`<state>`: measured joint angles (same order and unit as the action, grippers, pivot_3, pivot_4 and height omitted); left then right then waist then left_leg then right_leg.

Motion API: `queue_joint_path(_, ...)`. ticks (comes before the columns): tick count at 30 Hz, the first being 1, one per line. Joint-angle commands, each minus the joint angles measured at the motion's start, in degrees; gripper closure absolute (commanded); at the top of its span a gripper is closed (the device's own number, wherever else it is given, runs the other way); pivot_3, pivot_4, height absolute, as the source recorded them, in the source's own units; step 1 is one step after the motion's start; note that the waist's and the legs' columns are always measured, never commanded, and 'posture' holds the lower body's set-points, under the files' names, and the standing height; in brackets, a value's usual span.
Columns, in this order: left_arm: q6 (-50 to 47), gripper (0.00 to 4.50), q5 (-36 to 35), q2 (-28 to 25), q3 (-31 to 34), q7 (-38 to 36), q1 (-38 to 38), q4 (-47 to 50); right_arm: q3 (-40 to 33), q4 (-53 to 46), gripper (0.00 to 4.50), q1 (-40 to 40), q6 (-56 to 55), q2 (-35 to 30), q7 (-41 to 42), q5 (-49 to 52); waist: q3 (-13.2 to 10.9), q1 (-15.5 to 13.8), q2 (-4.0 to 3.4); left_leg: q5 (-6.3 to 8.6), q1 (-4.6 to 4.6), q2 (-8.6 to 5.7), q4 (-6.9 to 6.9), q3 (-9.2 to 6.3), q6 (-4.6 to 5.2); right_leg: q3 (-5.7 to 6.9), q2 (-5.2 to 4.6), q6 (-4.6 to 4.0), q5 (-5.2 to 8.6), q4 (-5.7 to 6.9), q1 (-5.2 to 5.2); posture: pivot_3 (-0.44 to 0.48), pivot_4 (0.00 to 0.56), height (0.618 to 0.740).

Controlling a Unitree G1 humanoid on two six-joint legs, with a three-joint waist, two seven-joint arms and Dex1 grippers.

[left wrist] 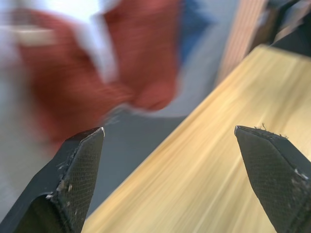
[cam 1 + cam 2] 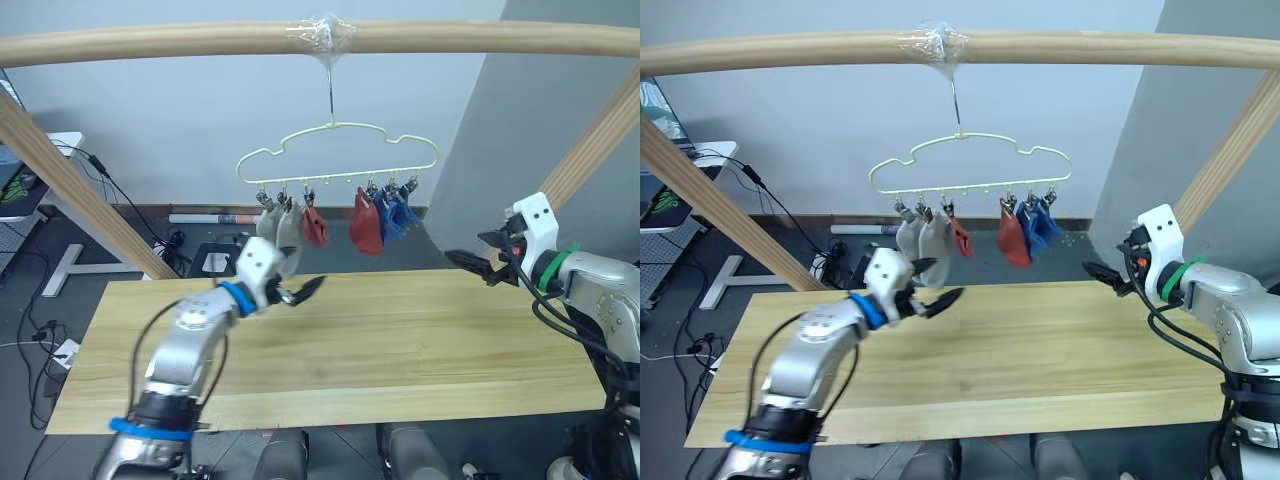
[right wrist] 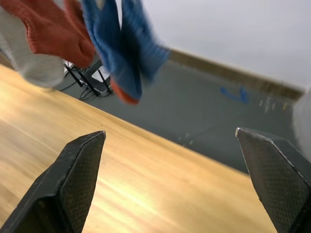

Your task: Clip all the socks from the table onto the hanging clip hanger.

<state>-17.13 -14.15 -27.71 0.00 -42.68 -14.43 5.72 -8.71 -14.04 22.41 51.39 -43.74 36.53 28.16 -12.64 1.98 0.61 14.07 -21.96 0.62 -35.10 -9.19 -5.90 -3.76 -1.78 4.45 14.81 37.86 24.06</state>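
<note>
The pale yellow clip hanger (image 2: 335,150) hangs from the top pole. Clipped to it are two light grey socks (image 2: 280,228), two rust-red socks (image 2: 366,225) and two blue socks (image 2: 397,215). My left gripper (image 2: 305,278) is open just below the grey socks, over the far edge of the table (image 2: 400,340). The left wrist view shows its fingers spread wide with a rust-red sock (image 1: 146,53) beyond them. My right gripper (image 2: 470,255) is open at the table's far right, pointing toward the hanger. In its wrist view the blue socks (image 3: 121,43) hang ahead.
A round wooden pole frame (image 2: 200,42) spans the top, with slanted legs at the left (image 2: 80,190) and right (image 2: 590,150). Behind the table, cables and a small stand (image 2: 210,262) lie on the grey floor.
</note>
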Motion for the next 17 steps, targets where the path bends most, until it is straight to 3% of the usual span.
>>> queue_joint_path(1,-3.54,0.03,-3.52,-8.5,7.78,-4.22,3.97,5.7,0.69,-2.21,0.0,-3.86,-12.83,-3.59,8.16,-2.95,-0.04,-0.16,0.09,0.0,0.03,0.0,0.0,0.01,0.0,-0.01,0.0,0.04,-0.01,-0.02,-0.03,0.102,0.196,0.74)
queue_joint_path(4,-4.28,0.03,-4.13,-18.87,16.53,-7.62,7.31,2.49,-2.03,-2.64,0.0,-6.26,-16.22,-4.61,11.84,-1.1,-0.12,-0.17,0.18,0.01,0.02,0.11,0.03,-0.02,0.01,0.03,0.09,0.02,0.01,-0.03,0.01,0.123,0.196,0.74)
queue_joint_path(7,-3.69,0.03,-4.46,-22.88,20.43,-8.6,8.68,-1.55,-3.43,-2.78,0.0,-6.87,-16.49,-5.25,12.85,-0.29,-0.15,-0.34,0.18,0.01,0.03,0.11,0.04,-0.01,0.01,0.01,0.08,0.01,0.02,-0.01,0.0,0.134,0.187,0.74)
queue_joint_path(12,-3.27,0.03,-5.87,-24.36,23.6,-9.41,7.98,-4.45,-4.5,-3.08,0.0,-7.5,-16.96,-5.76,13.89,0.27,-0.13,-0.89,0.19,0.01,0.0,0.08,0.04,-0.01,0.01,0.03,0.04,0.0,0.01,-0.07,-0.01,0.144,0.173,0.74)
queue_joint_path(17,-3.32,0.03,-5.26,-23.9,22.73,-7.48,6.31,-5.72,-4.18,-3.16,0.0,-7.99,-17.58,-5.23,13.34,0.01,-0.13,-1.5,0.2,0.0,-0.03,0.09,0.04,-0.04,0.0,0.06,0.05,-0.14,-0.08,-0.07,0.01,0.145,0.167,0.74)
